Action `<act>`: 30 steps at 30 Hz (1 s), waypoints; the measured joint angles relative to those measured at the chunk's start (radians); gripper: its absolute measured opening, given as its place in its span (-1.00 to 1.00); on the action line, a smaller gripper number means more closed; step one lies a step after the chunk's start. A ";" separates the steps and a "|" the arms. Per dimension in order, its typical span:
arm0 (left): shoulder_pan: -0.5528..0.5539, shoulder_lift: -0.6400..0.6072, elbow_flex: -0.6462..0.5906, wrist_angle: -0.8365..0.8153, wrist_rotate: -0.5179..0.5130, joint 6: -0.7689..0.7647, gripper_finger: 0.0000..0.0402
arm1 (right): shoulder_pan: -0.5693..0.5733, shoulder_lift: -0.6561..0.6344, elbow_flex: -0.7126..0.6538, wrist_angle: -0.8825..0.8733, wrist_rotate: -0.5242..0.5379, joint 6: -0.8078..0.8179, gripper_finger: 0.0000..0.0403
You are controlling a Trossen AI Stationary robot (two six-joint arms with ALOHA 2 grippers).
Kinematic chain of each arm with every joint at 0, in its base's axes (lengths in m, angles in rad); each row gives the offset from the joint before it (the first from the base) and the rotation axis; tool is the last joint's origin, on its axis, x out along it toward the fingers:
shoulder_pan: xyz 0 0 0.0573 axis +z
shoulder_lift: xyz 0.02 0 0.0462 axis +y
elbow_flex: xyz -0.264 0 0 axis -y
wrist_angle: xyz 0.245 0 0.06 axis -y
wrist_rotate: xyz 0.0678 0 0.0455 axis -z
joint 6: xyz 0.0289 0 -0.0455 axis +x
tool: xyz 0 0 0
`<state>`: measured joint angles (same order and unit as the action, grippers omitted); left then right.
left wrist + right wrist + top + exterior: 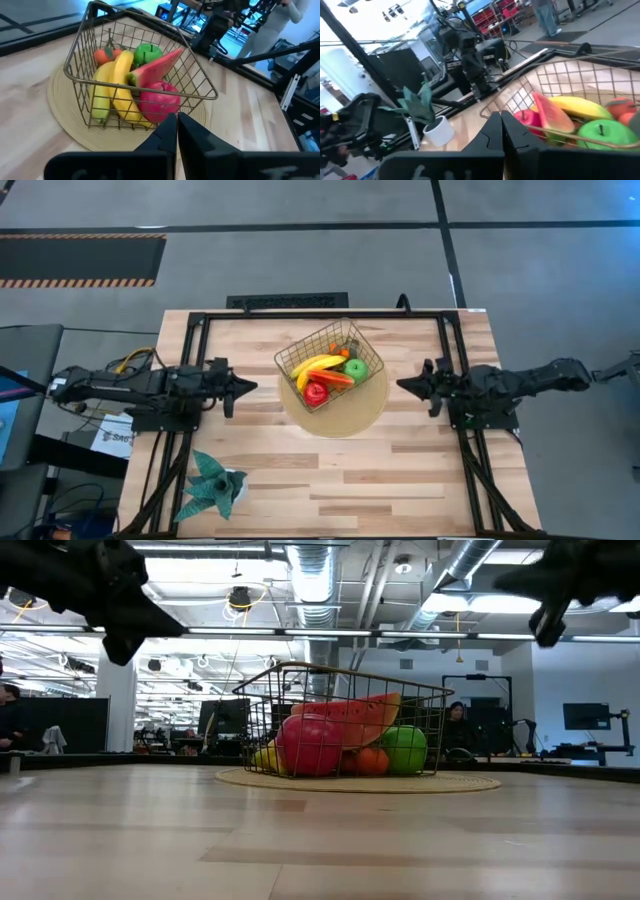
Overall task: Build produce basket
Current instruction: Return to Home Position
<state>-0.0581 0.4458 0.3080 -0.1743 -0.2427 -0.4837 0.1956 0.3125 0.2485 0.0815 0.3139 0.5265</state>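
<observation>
Basket [312,340] loading looks finished, so what you have left is a clean retreat, and you should judge it from the fingertips out. The left gripper [243,387] sits left of centre in the high view and the right gripper [405,384] right of centre. Both point inward at the basket from well apart, and both are clenched on nothing, the fingers pressed together with only a thin slit showing in each wrist view. Leave them closed and draw each arm straight back along its own line, away from the wire sides. Avoid sweeping across the table [420,480], because a nudge to the round tan mat [352,420] under the basket would drag the whole load. On the left side, watch the teal plant [215,485] at the lower left of the high view. The produce lies inside the basket at frame centre: yellow bananas [315,365], a red apple [316,392] and a green apple [356,367]. From above you only get a red-orange strip across the pile. The left wrist view shows it to be a watermelon slice [155,67] leaning on the fruit, with a tangerine [104,54] tucked at the far corner. Only the low view gives you height: both grippers hang clear of the tabletop at the upper corners, and the slice reaches about to the rim, so I judge it the piece likeliest to tip if the basket is knocked.
</observation>
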 joint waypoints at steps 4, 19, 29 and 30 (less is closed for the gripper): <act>0.071 -0.005 0.000 0.001 0.078 0.021 -1.00 | -0.076 0.000 -0.031 0.032 -0.057 -0.009 -1.00; -0.018 -0.199 -0.052 -0.054 -0.004 0.010 -1.00 | -0.176 -0.271 -0.030 -0.049 -0.159 -0.074 -1.00; -0.060 -0.412 -0.243 0.069 -0.038 -0.009 -1.00 | -0.176 -0.311 -0.030 -0.138 -0.157 -0.099 -1.00; -0.060 -0.434 -0.248 0.088 -0.033 -0.008 -1.00 | -0.176 -0.310 -0.030 -0.148 -0.157 -0.100 -1.00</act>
<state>-0.1180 0.0119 0.0596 -0.0862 -0.2755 -0.4918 0.0193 0.0024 0.2180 -0.0660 0.1570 0.4269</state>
